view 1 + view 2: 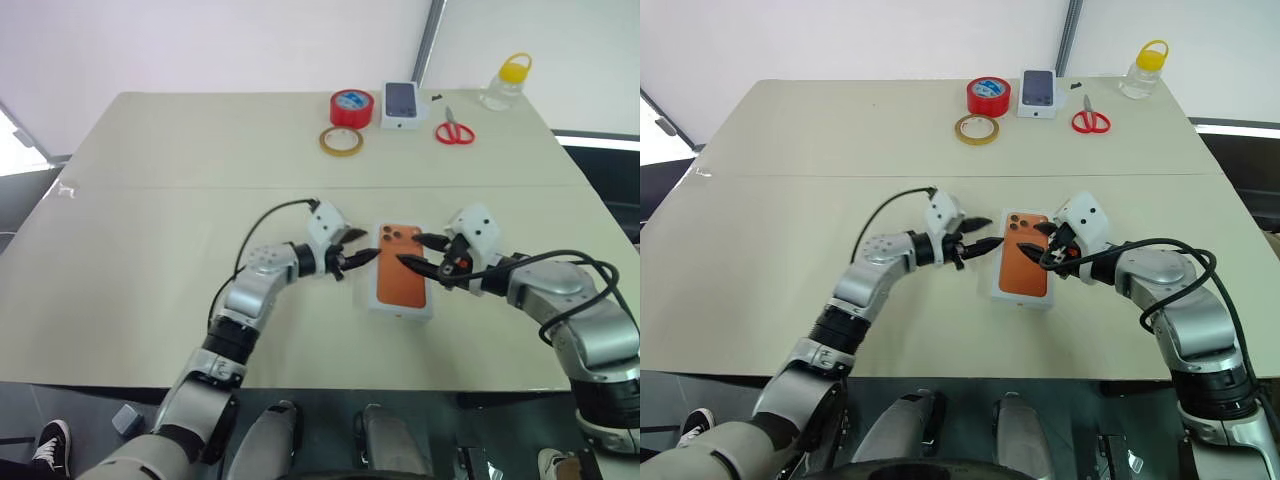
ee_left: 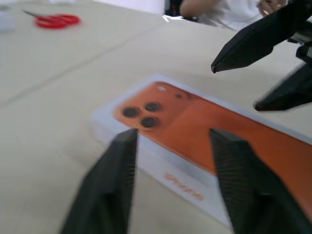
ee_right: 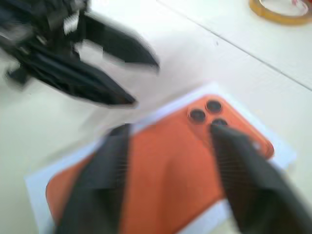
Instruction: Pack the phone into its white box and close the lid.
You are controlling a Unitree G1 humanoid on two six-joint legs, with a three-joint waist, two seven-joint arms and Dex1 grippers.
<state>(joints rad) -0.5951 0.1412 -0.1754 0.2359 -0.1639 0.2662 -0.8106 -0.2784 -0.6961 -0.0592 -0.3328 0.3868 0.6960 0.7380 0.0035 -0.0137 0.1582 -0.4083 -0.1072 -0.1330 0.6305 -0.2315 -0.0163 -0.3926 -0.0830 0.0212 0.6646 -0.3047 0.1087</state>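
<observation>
The white box lies flat near the table's front edge, between my two grippers. Its lid is on: the top shows an orange phone picture with three lenses inside a white border, and the side carries orange lettering. The phone itself is hidden. My left gripper stands open just off the box's left far corner, fingers apart and holding nothing. At the right far corner my right gripper is open too, its fingertips spread over the box's edge. The right wrist view looks down on the lid past open fingers.
At the table's far side stand a red tape roll, a yellowish tape ring, a small white box with a dark phone picture, red scissors and a yellow-capped bottle. A person's arm shows beyond the table.
</observation>
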